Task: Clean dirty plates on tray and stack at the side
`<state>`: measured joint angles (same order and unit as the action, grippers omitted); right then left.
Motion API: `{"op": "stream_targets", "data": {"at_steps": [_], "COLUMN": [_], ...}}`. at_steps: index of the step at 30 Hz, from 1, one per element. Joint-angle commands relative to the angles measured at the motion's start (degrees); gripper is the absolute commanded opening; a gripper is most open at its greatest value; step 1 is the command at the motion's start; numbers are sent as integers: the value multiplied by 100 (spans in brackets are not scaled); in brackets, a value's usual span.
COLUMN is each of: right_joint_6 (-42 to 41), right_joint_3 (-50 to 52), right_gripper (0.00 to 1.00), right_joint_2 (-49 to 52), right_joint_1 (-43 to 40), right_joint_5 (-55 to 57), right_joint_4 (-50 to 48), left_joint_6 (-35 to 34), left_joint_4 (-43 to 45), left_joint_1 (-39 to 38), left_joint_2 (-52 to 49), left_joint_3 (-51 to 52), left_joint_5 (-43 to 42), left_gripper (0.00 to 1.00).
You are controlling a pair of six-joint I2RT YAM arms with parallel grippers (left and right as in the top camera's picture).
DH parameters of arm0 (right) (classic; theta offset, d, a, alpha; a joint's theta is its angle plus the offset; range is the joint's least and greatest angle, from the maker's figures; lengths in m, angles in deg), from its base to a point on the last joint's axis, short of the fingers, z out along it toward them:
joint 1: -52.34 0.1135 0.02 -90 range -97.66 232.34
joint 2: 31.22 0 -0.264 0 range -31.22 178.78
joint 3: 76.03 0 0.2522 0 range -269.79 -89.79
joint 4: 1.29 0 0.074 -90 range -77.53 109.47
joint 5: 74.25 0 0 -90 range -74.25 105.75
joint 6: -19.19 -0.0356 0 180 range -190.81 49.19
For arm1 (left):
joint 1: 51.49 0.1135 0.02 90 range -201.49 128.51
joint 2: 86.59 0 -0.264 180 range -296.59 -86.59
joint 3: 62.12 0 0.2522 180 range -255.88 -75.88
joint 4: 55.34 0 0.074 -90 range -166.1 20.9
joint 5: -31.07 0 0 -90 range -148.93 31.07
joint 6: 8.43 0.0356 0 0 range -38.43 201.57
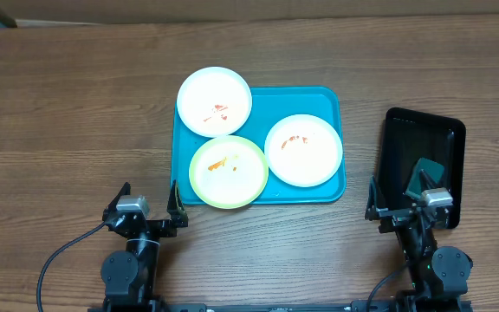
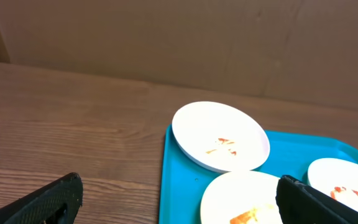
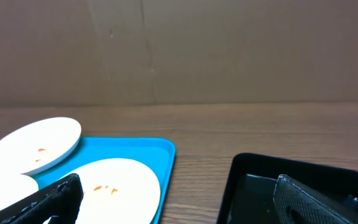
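Observation:
The turquoise tray (image 1: pixel 323 102) lies mid-table with three smeared plates. A white plate (image 1: pixel 214 101) overhangs its far left rim. The yellow-green plate (image 1: pixel 228 171) sits at its near left and a white plate (image 1: pixel 304 149) at its right. My left gripper (image 1: pixel 151 198) is open and empty, near the tray's front left corner. My right gripper (image 1: pixel 410 201) is open and empty, at the black tray's front left corner. The left wrist view shows the far white plate (image 2: pixel 220 135), the yellow-green plate (image 2: pixel 241 196) and the tray (image 2: pixel 179 180). The right wrist view shows the right white plate (image 3: pixel 117 183).
A smaller black tray (image 1: pixel 405 130) lies to the right, holding a dark green block (image 1: pixel 427 173); the tray also shows in the right wrist view (image 3: pixel 253 180). Brown cardboard stands along the table's far edge (image 2: pixel 166 37).

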<state>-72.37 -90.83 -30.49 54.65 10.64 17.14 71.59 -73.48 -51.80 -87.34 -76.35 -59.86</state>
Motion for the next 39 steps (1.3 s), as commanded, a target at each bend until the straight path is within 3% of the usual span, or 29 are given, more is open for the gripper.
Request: {"op": "stream_targets", "data": {"at_steps": [1, 10, 18, 29, 39], "right_joint_6": [-573, -767, -767, -772, -1008], "right_joint_3": [57, -483, -1635, -4068, -6638], "right_gripper": [100, 100, 100, 100, 100], "right_joint_2": [-57, -55, 304, 2439, 4673], "right_joint_1": [31, 31, 31, 31, 31], "right_joint_5": [55, 55, 55, -15, -389], "right_joint_4": [-24, 511, 1624, 3440, 6192], "left_joint_6": [-96, 109, 380, 376, 352], "left_joint_4": [-13, -15, -59, -1906, -2472], "left_joint_1": [31, 31, 31, 31, 31], "left_joint_2": [24, -529, -2135, -4315, -4758], "left_joint_3": [-68, -581, -1799, -3995, -4551], "left_joint_5": [-138, -168, -278, -363, -363], "left_gripper": [100, 100, 100, 100, 100]}}
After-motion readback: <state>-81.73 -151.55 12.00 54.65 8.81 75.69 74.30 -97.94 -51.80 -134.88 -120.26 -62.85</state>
